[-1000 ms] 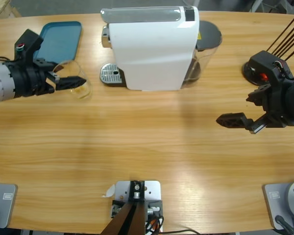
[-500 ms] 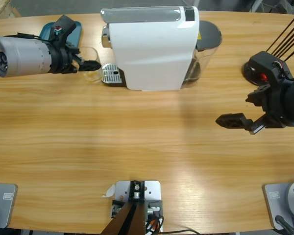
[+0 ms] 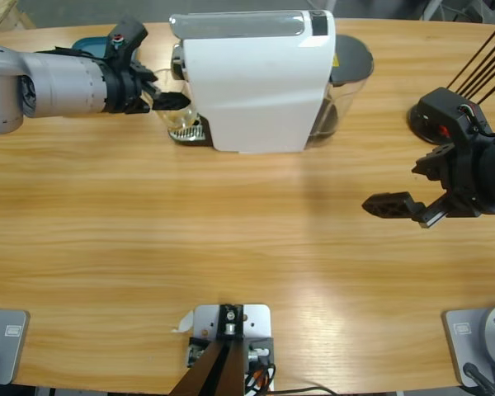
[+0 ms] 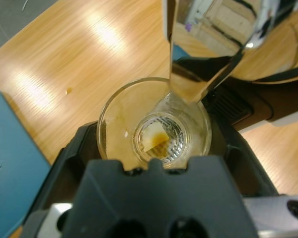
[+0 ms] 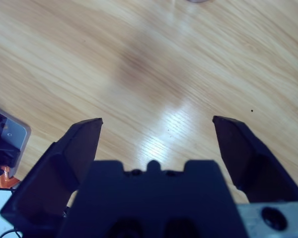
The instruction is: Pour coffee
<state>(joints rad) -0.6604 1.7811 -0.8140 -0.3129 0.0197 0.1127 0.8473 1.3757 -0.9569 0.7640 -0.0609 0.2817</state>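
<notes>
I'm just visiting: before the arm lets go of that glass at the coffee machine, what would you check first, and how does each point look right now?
1. Left gripper holds the glass: ok.
2. Glass upright: ok.
3. Glass under the chrome spout: ok.
4. Glass resting on the drip tray: cannot tell.
5. Glass nearly empty, only a trace of coffee: ok.
6. Right gripper open over bare table, clear of the machine: ok.

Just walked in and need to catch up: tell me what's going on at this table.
The left gripper holds a clear glass tumbler at the white coffee machine, over its drip tray and under the shiny spout. Only a little brownish liquid sits at the bottom of the glass. The right gripper hangs open over bare wooden table, holding nothing. A blue tray lies beside the left arm.
</notes>
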